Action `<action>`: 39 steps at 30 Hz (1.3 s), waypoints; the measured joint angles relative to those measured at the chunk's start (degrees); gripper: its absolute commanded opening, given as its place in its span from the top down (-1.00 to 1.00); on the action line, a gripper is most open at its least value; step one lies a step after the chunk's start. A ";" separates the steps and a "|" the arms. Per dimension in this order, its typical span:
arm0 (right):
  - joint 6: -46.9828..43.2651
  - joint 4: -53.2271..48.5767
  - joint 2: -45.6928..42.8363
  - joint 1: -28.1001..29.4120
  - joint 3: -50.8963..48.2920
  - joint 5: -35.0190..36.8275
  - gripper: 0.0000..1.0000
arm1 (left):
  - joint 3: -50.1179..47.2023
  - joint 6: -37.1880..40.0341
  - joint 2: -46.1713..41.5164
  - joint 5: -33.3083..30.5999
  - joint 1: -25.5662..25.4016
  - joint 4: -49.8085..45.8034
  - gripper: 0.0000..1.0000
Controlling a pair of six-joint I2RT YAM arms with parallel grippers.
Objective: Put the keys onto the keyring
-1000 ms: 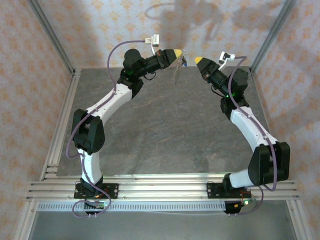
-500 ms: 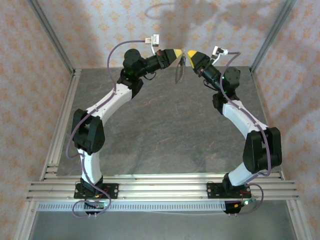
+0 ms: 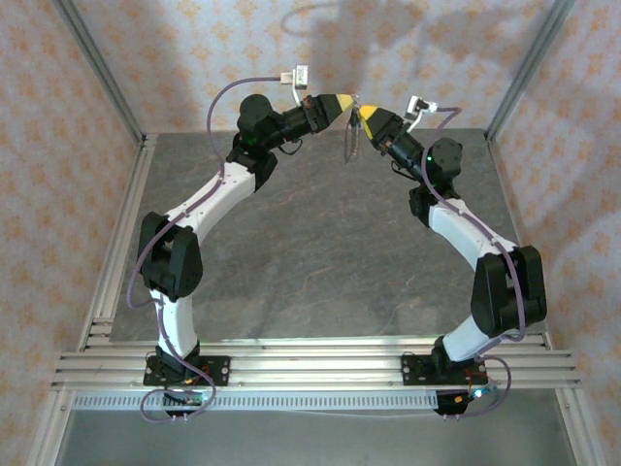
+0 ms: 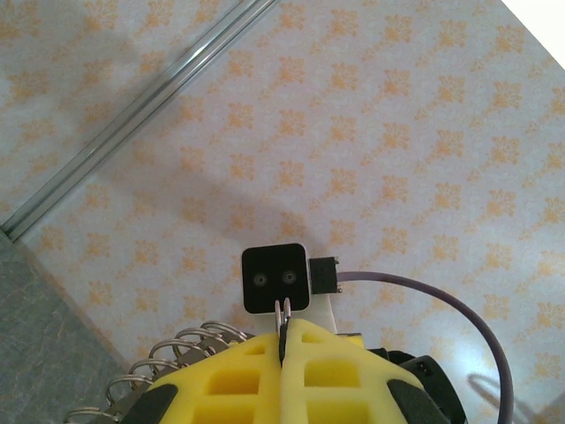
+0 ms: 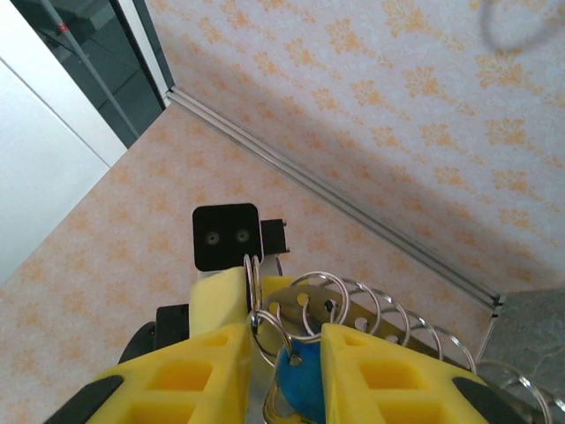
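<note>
Your left end effector [image 4: 284, 343] is clenched on a thin wire loop of the keyring [image 5: 380, 309], whose coiled edge spills out just beside those yellow fingertips and hangs below them, well above the desk [image 3: 320, 243]. Your right end effector [image 5: 284, 344] faces it nearly tip to tip, jaws standing a little apart. The blue-headed key [image 5: 296, 386] sits between them, back toward the palm, with the keyring's wire crossing just in front of it; you cannot tell whether the pads actually press on it.
</note>
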 measured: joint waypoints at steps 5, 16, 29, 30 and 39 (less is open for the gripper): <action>0.33 0.70 0.00 0.24 -0.70 0.02 0.47 | 0.00 0.00 0.00 0.02 0.00 0.02 1.00; 1.03 1.05 0.00 0.63 -0.70 -0.17 0.64 | 0.00 0.00 0.00 0.00 -0.04 0.00 1.00; 1.55 1.01 0.28 1.01 -0.50 -0.85 1.00 | 0.00 -0.13 -0.02 0.00 -0.04 0.00 1.00; 1.55 0.83 0.33 1.20 -0.35 -0.90 1.00 | 0.00 -0.13 -0.02 0.00 -0.04 0.00 1.00; -1.22 -2.47 0.92 3.98 1.36 -1.49 1.00 | 0.00 -0.13 -0.02 -0.48 0.00 0.00 1.00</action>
